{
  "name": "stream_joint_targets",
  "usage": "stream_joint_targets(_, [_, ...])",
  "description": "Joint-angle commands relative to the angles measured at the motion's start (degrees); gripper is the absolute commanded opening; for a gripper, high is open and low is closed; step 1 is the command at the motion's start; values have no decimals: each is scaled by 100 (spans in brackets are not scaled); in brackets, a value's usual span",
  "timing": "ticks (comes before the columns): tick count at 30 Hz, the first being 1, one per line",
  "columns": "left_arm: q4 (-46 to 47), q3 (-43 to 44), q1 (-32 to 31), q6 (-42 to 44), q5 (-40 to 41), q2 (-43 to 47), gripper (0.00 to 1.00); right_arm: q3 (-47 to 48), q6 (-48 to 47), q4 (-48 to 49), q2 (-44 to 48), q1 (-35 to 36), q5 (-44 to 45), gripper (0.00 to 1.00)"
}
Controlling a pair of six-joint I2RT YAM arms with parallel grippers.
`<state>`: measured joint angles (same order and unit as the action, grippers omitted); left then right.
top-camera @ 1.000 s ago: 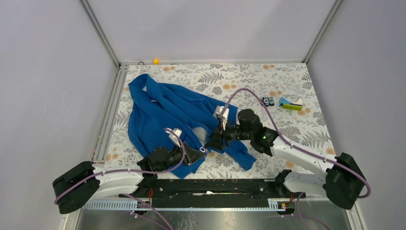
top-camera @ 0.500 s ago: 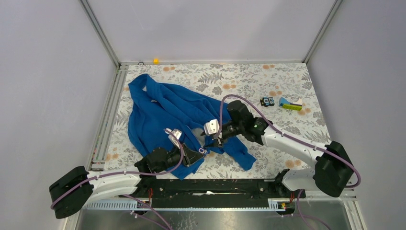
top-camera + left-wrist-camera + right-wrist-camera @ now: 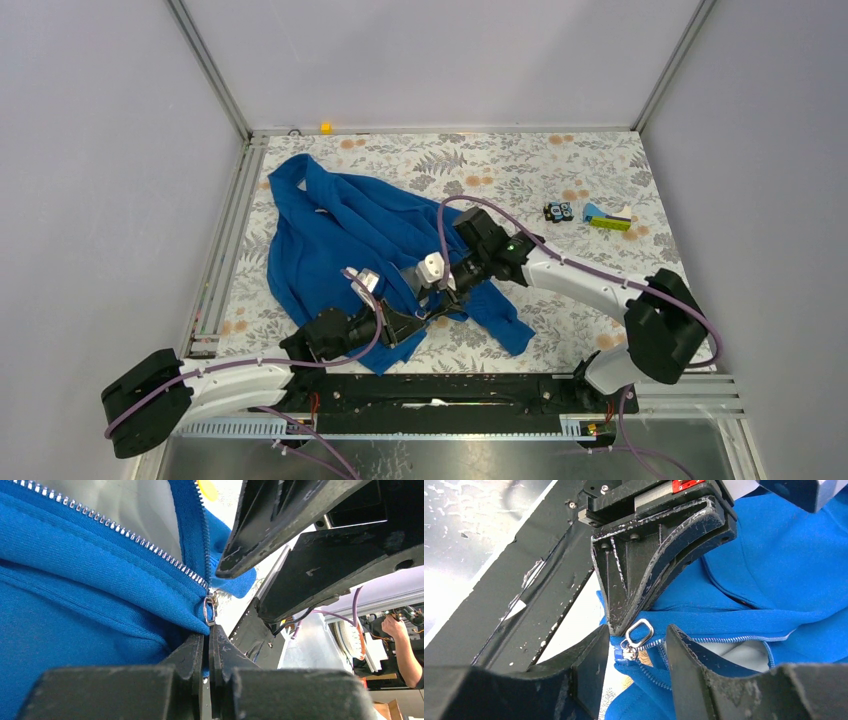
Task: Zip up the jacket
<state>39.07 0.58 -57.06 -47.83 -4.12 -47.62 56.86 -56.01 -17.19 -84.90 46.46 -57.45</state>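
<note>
The royal-blue jacket (image 3: 335, 235) lies spread on the left half of the table, its front open and white lining showing. My left gripper (image 3: 408, 322) is shut on the jacket's bottom hem (image 3: 150, 615), right below the silvery zipper pull (image 3: 210, 611). My right gripper (image 3: 440, 300) is open. In the right wrist view (image 3: 636, 630) its two fingers stand either side of the slider (image 3: 628, 651) and pull ring (image 3: 640, 632), not touching them. The left gripper's finger (image 3: 649, 580) sits just above the ring. The two zipper tracks (image 3: 125, 532) run apart above the slider.
A small black-and-blue object (image 3: 559, 211) and a blue and yellow-green object (image 3: 608, 220) lie at the back right on the floral cloth (image 3: 600, 170). A small orange item (image 3: 325, 127) sits at the back edge. A metal rail (image 3: 228, 240) borders the left side.
My right arm has swung left and nearer, bringing its open fingers to the zipper slider beside my left gripper. My left gripper has held the hem in place.
</note>
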Motion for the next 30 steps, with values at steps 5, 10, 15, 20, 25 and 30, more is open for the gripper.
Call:
stream_joint_targets(5, [406, -438, -56, 91, -209, 68, 0, 631, -692, -887, -514, 125, -101, 49])
stream_joint_targets(10, [448, -453, -51, 64, -206, 66, 0, 761, -716, -911, -678, 160, 16, 49])
stream_joint_targets(15, [441, -433, -54, 55, -228, 73, 0, 771, -690, -821, -803, 261, 229, 47])
stream_joint_targets(20, [448, -459, -54, 22, -203, 102, 0, 422, -481, -223, -709, 311, 437, 45])
stream_joint_targets(25, [551, -560, -52, -48, -110, 145, 0, 250, -441, 74, -680, 361, 501, 28])
stream_joint_targets(30, [552, -559, -56, -58, -149, 165, 0, -49, -59, 683, -524, 372, 586, 9])
